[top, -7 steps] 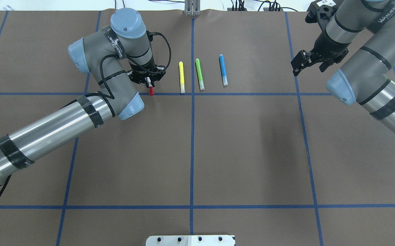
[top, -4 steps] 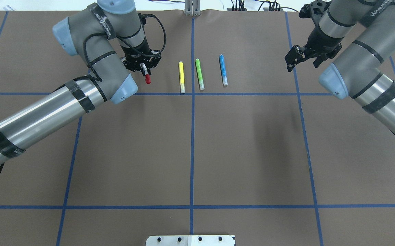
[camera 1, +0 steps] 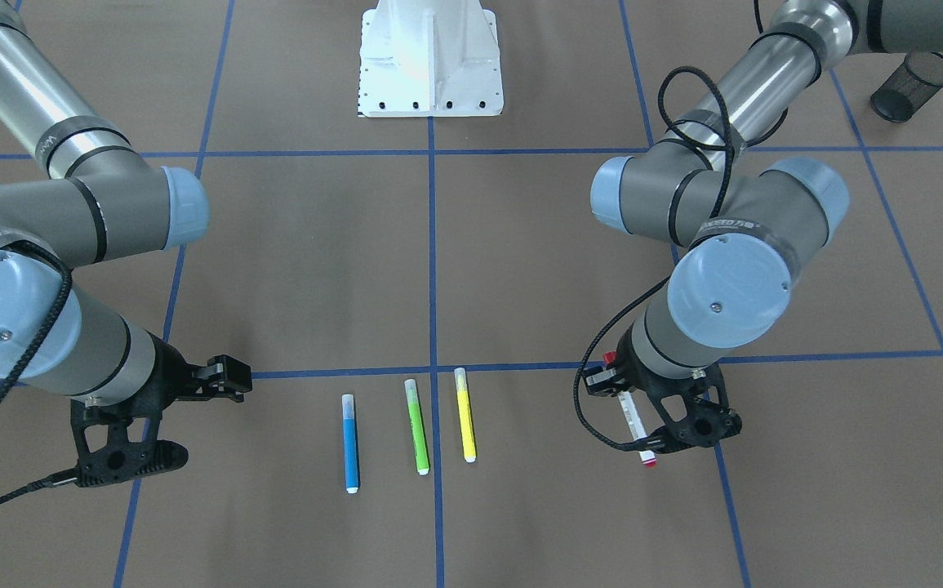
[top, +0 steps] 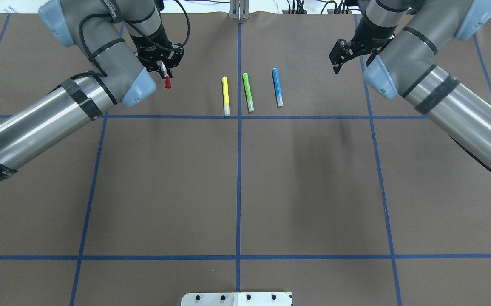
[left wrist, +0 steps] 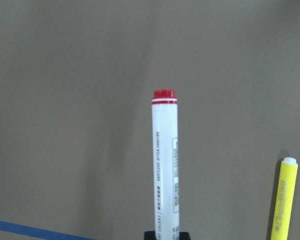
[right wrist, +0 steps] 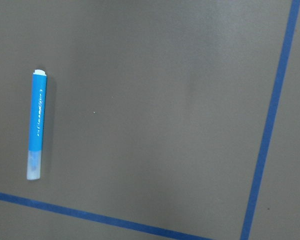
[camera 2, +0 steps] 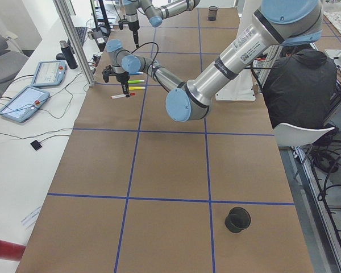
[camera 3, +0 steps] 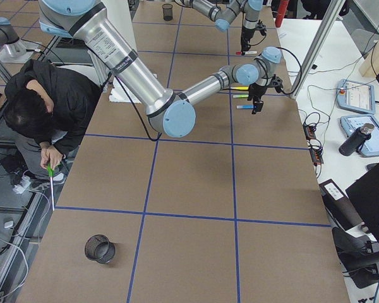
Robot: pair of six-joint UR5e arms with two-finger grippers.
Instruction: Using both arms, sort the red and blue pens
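Observation:
My left gripper [top: 161, 68] is shut on the red pen [top: 167, 82], a white barrel with printed text and a red cap. It holds the pen above the table, left of the row of markers, and the pen [camera 1: 633, 420] hangs tilted between the fingers. The left wrist view looks along the barrel [left wrist: 166, 165]. The blue pen [top: 277, 87] lies flat at the right end of the row, also seen in the right wrist view [right wrist: 37, 125]. My right gripper [top: 341, 54] is open and holds nothing, hovering right of the blue pen [camera 1: 349, 445].
A yellow marker [top: 225, 95] and a green marker [top: 248, 92] lie side by side between the two pens. A black mesh cup [camera 1: 912, 86] stands near the robot's left side and another [camera 3: 100, 248] on its right. A person [camera 3: 44, 101] crouches beside the table.
My left arm has carried the red pen up, leftward and toward the far edge. The right gripper has moved left and farther back, closer to the blue pen.

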